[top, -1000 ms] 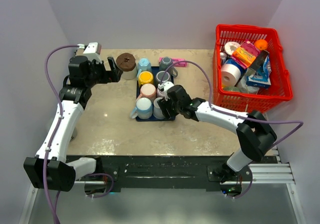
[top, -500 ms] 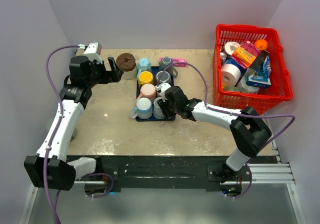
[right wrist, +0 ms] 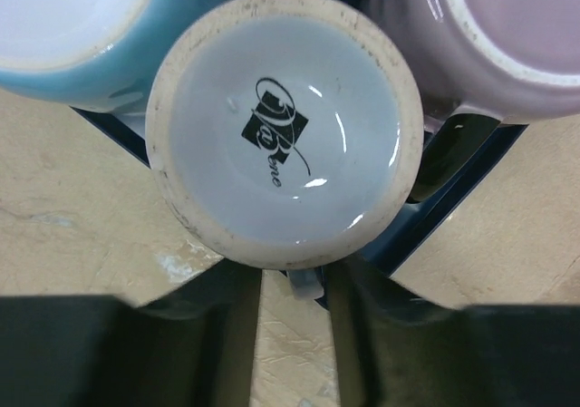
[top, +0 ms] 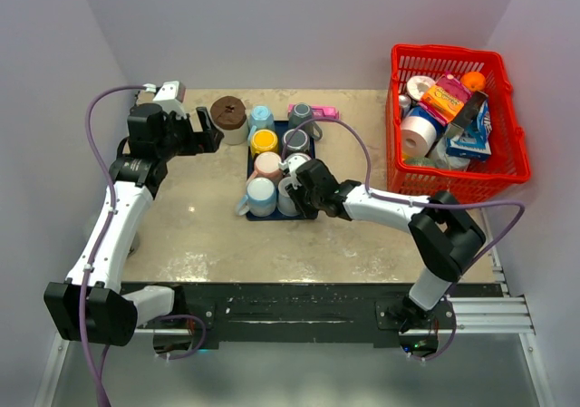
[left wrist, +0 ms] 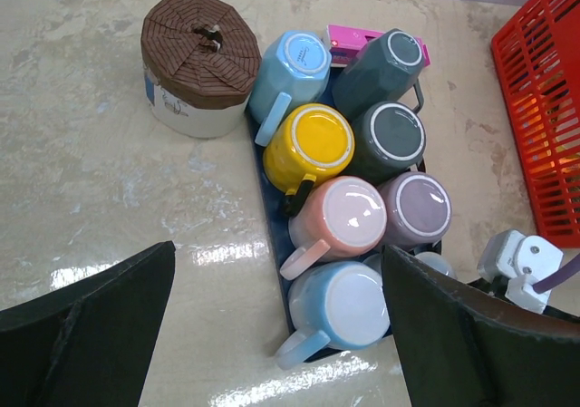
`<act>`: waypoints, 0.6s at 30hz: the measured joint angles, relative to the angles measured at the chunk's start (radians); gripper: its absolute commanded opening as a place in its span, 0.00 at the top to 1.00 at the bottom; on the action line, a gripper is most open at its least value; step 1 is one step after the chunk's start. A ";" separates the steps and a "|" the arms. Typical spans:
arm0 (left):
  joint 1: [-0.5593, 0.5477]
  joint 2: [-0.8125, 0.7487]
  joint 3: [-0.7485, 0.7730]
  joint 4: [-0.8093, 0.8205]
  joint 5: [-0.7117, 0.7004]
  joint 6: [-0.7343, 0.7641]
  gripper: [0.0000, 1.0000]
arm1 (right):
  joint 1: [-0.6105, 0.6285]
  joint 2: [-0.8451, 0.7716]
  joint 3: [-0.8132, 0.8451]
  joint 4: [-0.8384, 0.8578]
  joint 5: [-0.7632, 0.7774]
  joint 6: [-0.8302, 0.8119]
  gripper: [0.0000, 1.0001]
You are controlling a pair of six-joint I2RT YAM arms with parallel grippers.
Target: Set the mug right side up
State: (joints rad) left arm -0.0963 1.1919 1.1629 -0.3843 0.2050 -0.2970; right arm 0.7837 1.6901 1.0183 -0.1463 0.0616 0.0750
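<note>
The mug (right wrist: pixel 281 135) is pale grey-white and stands upside down, its base with a black logo facing the right wrist camera. It occupies the near right corner of the dark blue tray (top: pixel 272 215), beside an upturned light blue mug (top: pixel 261 194). My right gripper (right wrist: pixel 294 307) has closed in around the mug's small handle (right wrist: pixel 306 285), one finger on each side; a sliver of table shows beside the left finger. In the top view the right gripper (top: pixel 304 179) hangs over that mug (top: pixel 288 192). My left gripper (top: pixel 207 130) stays wide open and empty at the back left.
Several other upturned mugs fill the tray: yellow (left wrist: pixel 311 144), pink (left wrist: pixel 340 217), purple (left wrist: pixel 415 208), dark grey (left wrist: pixel 390 140). A brown-lidded tub (top: pixel 228 117) and a pink box (top: pixel 313 112) sit behind. A full red basket (top: pixel 458 126) stands at the right.
My right gripper has hardly moved sideways and its fingers have closed in around the pale mug's handle. The left arm has not moved.
</note>
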 measured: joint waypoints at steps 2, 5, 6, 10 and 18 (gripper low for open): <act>0.000 0.000 0.000 -0.002 -0.006 0.000 0.01 | 0.000 0.005 0.000 -0.009 0.002 -0.006 1.00; 0.000 0.000 0.000 -0.004 -0.012 0.000 0.01 | 0.001 0.003 0.001 -0.009 0.006 -0.014 1.00; 0.000 0.000 0.000 -0.005 -0.013 0.000 0.01 | 0.001 0.003 0.002 -0.010 0.007 -0.014 1.00; 0.000 -0.001 0.000 -0.006 -0.014 0.000 0.01 | 0.001 0.000 0.007 -0.025 0.008 -0.014 1.00; 0.000 -0.023 -0.019 -0.006 0.003 -0.012 0.01 | -0.004 -0.115 0.006 -0.148 -0.009 0.004 1.00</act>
State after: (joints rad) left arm -0.0963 1.1690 1.1439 -0.3908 0.2085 -0.3092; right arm 0.7799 1.5753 1.0248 -0.2947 0.0525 0.0792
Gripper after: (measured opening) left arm 0.992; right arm 0.147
